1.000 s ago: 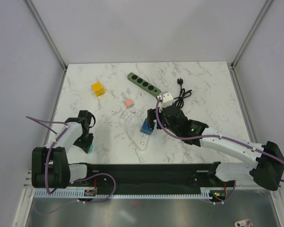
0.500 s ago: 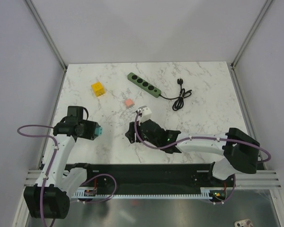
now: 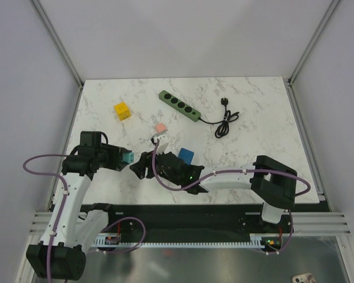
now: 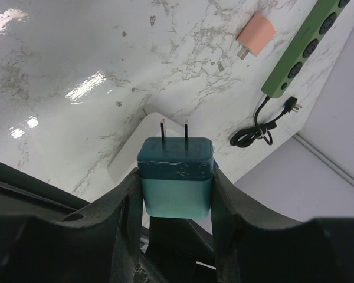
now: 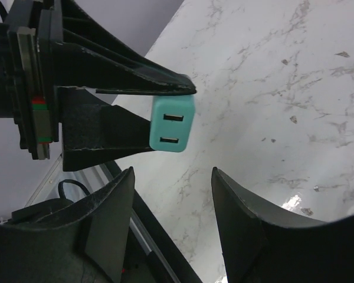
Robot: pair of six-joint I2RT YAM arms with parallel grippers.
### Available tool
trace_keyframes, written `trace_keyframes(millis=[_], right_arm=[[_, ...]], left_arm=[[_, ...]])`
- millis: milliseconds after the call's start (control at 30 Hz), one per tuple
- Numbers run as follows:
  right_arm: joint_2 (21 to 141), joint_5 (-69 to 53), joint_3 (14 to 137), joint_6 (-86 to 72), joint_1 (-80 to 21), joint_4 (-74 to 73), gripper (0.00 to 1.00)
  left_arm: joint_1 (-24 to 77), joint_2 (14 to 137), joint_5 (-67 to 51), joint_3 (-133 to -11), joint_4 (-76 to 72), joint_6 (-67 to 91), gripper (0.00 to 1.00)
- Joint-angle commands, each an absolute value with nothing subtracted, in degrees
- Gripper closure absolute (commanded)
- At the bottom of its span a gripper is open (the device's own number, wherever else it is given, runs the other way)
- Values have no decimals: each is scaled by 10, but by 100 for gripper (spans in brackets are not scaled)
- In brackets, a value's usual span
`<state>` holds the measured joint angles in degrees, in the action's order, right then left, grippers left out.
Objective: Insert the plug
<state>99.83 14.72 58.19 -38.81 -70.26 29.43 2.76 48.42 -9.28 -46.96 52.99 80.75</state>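
- Swinging over, the right pincer (image 5: pixel 172 172) faces the teal plastic two-pronged plug (image 5: pixel 172 124), jaws apart, empty.
- The left pincer (image 4: pixel 176 172), now raised, clamps that plug; handover likely.

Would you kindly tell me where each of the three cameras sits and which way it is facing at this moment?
Top external: high behind the arm bases, looking down on the white marble table; both whole arms show.
Left wrist: looks along the left gripper clamping the teal two-prong plug toward the green power strip; its two fingers show.
Right wrist: looks past the open right gripper at the left one.
Shared: both wrist views show the teal plug, from opposite ends.
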Motion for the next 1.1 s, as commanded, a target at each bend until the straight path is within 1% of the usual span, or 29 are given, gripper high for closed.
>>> trace_keyframes(millis=[0, 167, 367, 567, 700, 833, 967, 1033, 1067], right_arm=[[1017, 137, 617, -391, -710, 350, 38], [1036, 143, 641, -388, -714, 346, 37], [1057, 178, 657, -392, -719, 352, 40], [1035, 196, 649, -389, -719, 356, 41], [1016, 201, 635, -387, -719, 355, 38], [1009, 207, 626, -388, -719, 356, 37], [1009, 239, 646, -378, -719, 309, 35], [1004, 253, 644, -375, -719, 306, 36], [1000, 254, 642, -374, -719, 307, 41]], left_arm=[[30, 475, -122, -497, 520, 827, 98], [31, 466, -138, -504, 519, 829, 98], [32, 443, -143, -494, 518, 838, 98], [32, 437, -134, -491, 517, 833, 98], [32, 445, -130, -492, 516, 824, 98], [32, 455, -131, -493, 517, 822, 98], [32, 457, -118, -499, 516, 818, 98], [32, 456, -112, -501, 516, 817, 98], [32, 458, -110, -502, 517, 815, 98]])
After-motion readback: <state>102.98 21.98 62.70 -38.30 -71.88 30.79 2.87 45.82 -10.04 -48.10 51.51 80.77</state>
